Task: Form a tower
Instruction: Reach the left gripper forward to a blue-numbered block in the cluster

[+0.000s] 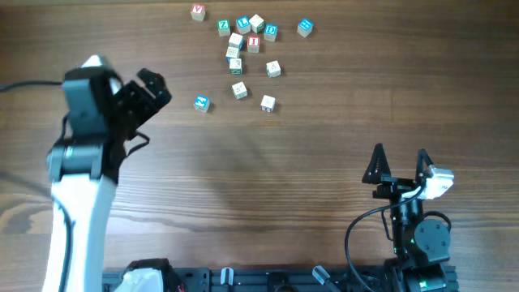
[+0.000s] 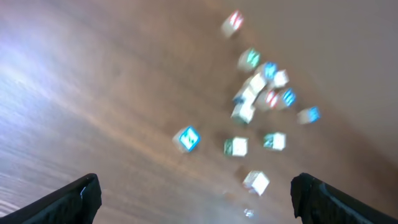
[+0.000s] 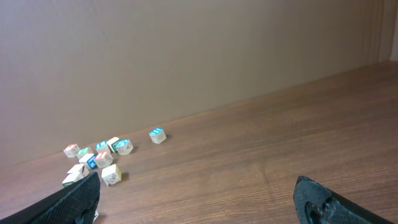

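The tower (image 1: 234,52) is a short narrow column of pale letter cubes among the loose cubes at the table's far middle. It appears blurred in the left wrist view as the tower (image 2: 246,101). My left gripper (image 1: 156,91) hangs above the table left of the cubes, open and holding nothing. Its dark fingertips (image 2: 79,200) frame the bottom corners of the left wrist view. A loose blue-marked cube (image 1: 201,103) lies nearest to it. My right gripper (image 1: 400,166) stands open and empty near the front right, far from the cubes.
Loose letter cubes lie around the column: one at the far left (image 1: 198,12), a blue one at the far right (image 1: 304,27), and two in front (image 1: 239,90) (image 1: 268,103). A black rail (image 1: 268,280) runs along the front edge.
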You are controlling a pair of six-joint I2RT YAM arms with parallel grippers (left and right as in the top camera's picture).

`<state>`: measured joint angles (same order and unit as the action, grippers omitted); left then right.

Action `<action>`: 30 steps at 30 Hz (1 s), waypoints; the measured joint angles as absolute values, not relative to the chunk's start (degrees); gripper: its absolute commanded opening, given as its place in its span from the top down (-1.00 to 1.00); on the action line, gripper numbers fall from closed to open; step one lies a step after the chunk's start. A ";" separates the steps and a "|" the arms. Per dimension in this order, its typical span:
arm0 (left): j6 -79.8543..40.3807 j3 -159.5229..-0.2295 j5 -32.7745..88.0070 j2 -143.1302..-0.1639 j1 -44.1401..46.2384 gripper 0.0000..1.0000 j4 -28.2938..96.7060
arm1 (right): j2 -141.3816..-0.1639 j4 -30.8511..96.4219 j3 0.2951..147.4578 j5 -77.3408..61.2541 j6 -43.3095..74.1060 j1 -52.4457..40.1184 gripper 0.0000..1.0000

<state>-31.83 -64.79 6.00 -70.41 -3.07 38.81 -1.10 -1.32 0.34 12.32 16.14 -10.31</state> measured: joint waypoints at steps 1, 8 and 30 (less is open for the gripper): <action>-31.75 -64.82 6.68 -72.90 -3.07 -1.00 38.61 | -1.10 -1.32 0.34 12.32 16.14 -10.31 -0.99; -30.65 -64.88 9.13 -80.03 -3.07 0.93 36.91 | -1.10 -1.32 0.34 12.32 16.14 -10.31 -0.99; -16.49 -80.88 3.57 -95.18 1.06 -0.32 37.58 | -1.10 -1.32 0.34 12.32 16.14 -10.31 -1.00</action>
